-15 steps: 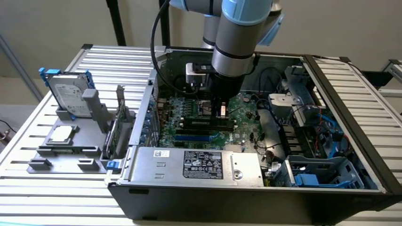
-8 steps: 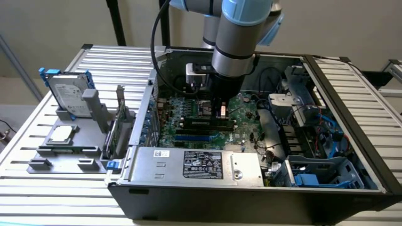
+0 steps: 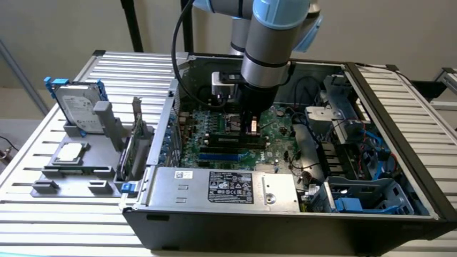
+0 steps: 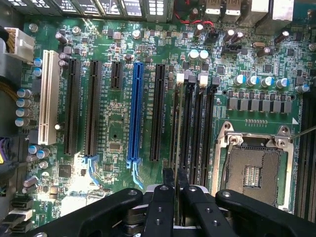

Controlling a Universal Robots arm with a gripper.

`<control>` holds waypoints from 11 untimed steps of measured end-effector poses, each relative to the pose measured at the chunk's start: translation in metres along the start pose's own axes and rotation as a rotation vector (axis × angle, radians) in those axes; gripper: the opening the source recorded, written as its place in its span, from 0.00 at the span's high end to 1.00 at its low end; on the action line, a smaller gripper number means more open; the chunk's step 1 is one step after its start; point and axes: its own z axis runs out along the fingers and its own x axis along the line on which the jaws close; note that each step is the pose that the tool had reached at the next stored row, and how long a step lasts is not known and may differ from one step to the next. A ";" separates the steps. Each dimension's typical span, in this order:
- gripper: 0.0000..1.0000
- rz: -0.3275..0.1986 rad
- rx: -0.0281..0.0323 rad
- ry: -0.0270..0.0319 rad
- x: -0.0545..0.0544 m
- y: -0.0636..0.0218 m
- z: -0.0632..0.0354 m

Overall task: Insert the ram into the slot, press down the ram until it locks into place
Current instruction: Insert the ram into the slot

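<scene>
Gripper [image 3: 251, 131] is down inside the case [image 3: 400, 134], over the motherboard [image 4: 113, 123], roughly 12 o'clock from the power supply [image 3: 221, 187] in the exterior view. Fingers [image 4: 167, 182] are drawn nearly together, with a thin edge between them. I read that as a pinch on the ram [image 4: 178, 128], taken mid-length on its upper edge.

Ram is seen edge-on, standing upright along the slot [image 4: 175, 113]. That slot is the memory socket nearest the blue slot [image 4: 135, 113], with the other black sockets between it and the CPU socket [image 4: 252, 173]. Ram and slot look lined up and touching. Can't tell if it is fully seated or if the white clips [image 4: 179, 77] have snapped in.

Hard drive [image 3: 78, 107] sits on the rack outside the case, at about 9 o'clock from the gripper in the exterior view.

Handling, as a judgement:
- Weight and stiffness: the ram is light and stiff along its length, but thin.
- Fragility: chips and contacts are fragile, and it will bend or skew under a sideways load.
- Where to hold: on the flat faces near the upper edge, centred, clear of the contact edge.
- Pressing: push straight down and evenly, since an off-centre push would likely seat one end only.
- Grip: the faces are smooth, so it could slip if held lightly.
</scene>
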 end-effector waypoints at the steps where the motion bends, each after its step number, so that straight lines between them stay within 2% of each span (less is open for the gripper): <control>1: 0.86 0.002 0.0001 -0.0002 0.000 0.0000 0.0000; 11: 0.86 0.010 0.0000 -0.0005 0.000 0.0001 0.0000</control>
